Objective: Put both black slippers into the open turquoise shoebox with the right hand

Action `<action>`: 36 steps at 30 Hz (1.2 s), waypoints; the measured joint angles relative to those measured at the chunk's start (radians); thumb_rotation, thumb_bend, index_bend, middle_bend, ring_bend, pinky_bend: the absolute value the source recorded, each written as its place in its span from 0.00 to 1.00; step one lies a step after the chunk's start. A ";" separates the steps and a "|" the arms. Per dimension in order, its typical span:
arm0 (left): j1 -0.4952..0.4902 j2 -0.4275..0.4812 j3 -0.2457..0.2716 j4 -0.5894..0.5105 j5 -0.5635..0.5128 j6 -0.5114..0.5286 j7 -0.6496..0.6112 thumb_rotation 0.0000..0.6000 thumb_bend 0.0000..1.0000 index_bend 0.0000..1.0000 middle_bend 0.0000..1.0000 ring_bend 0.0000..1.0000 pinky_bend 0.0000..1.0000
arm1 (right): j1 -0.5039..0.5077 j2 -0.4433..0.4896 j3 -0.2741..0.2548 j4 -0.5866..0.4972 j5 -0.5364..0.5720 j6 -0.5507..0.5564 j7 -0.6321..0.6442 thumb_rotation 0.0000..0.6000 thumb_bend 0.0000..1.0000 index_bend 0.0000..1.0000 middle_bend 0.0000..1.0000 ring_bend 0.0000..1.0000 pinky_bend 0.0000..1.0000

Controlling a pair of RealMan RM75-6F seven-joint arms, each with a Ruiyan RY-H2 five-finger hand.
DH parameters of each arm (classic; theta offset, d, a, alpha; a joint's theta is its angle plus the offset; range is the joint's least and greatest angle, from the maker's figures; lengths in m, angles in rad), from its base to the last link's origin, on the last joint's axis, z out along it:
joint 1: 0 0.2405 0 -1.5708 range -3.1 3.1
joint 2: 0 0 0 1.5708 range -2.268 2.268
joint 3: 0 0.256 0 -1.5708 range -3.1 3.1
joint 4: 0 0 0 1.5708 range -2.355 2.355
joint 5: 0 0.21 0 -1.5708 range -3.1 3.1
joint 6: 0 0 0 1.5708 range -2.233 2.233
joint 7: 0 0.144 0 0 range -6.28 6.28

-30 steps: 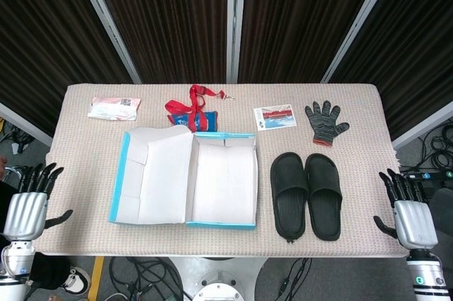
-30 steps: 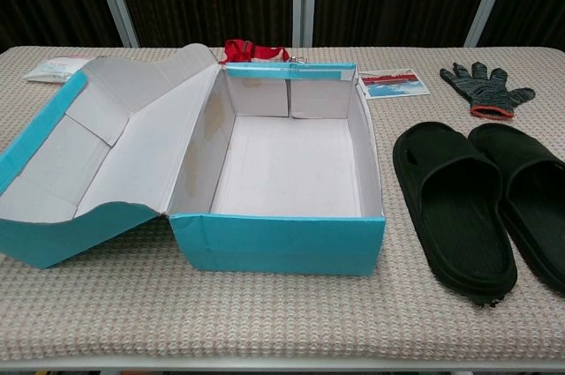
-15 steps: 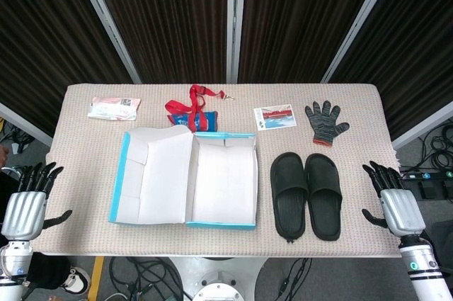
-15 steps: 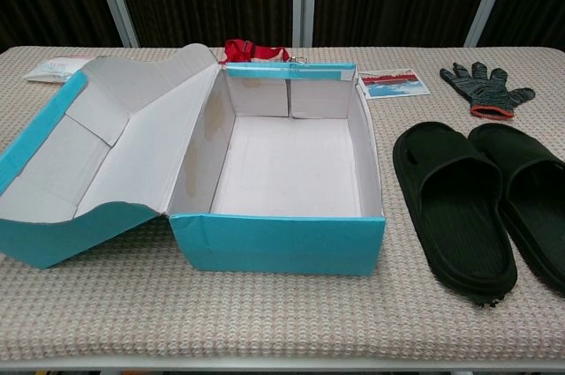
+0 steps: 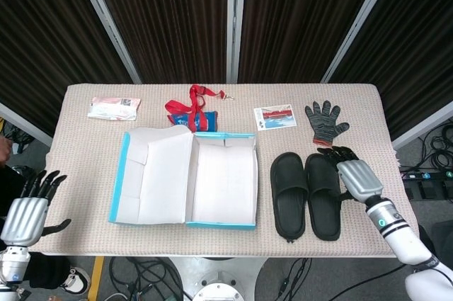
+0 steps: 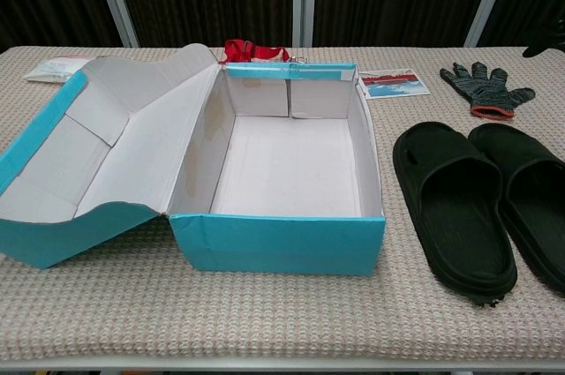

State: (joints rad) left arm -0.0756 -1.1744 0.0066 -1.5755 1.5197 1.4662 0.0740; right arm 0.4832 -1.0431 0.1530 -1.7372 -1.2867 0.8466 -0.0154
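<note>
Black slippers sit side by side on the table, right of the turquoise shoebox [image 5: 225,189]. One slipper [image 5: 289,193] is nearer the box and the other slipper [image 5: 323,195] touches it on the right. Both lie flat with their toes pointing to the far side. In the chest view the right one is cut off by the picture edge.

The shoebox is open and white inside, and its lid [image 5: 152,173] lies open to the left.

The right hand [image 5: 356,177] is over the table, just beside the right slipper. Its fingers are spread and it holds nothing. It does not touch the slipper. The chest view shows only a dark tip of it at the far right edge.

The left hand [image 5: 28,209] is off the left side of the table, fingers apart, holding nothing.

At the far side lie a gray glove [image 5: 325,122], a picture card [image 5: 274,117], a red lanyard [image 5: 191,108] partly hidden behind the box, and a small white packet [image 5: 114,108].
</note>
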 measured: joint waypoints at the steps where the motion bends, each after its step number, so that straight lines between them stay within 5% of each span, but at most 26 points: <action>1: 0.003 0.004 0.003 0.000 0.002 0.002 -0.006 1.00 0.06 0.13 0.08 0.00 0.06 | 0.022 -0.003 0.003 -0.004 0.036 -0.028 -0.022 1.00 0.10 0.00 0.10 0.00 0.00; 8: 0.017 0.010 0.007 0.021 -0.002 0.013 -0.043 1.00 0.06 0.13 0.08 0.00 0.06 | 0.194 -0.033 0.001 -0.027 0.366 -0.164 -0.192 1.00 0.07 0.00 0.12 0.00 0.00; 18: 0.025 0.017 0.008 0.057 0.006 0.022 -0.114 1.00 0.06 0.13 0.08 0.00 0.06 | 0.474 -0.118 -0.106 -0.037 0.825 -0.173 -0.425 1.00 0.05 0.01 0.13 0.00 0.00; 24: 0.026 0.017 0.012 0.079 0.016 0.022 -0.157 1.00 0.06 0.13 0.08 0.00 0.05 | 0.581 -0.184 -0.168 -0.007 0.960 -0.155 -0.488 1.00 0.04 0.00 0.07 0.00 0.00; 36: 0.026 0.012 0.012 0.115 0.003 0.002 -0.210 1.00 0.06 0.13 0.08 0.00 0.05 | 0.646 -0.238 -0.218 0.037 1.061 -0.107 -0.516 1.00 0.05 0.00 0.10 0.00 0.00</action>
State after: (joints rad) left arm -0.0491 -1.1624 0.0185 -1.4601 1.5231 1.4682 -0.1356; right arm 1.1290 -1.2806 -0.0655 -1.7004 -0.2258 0.7392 -0.5319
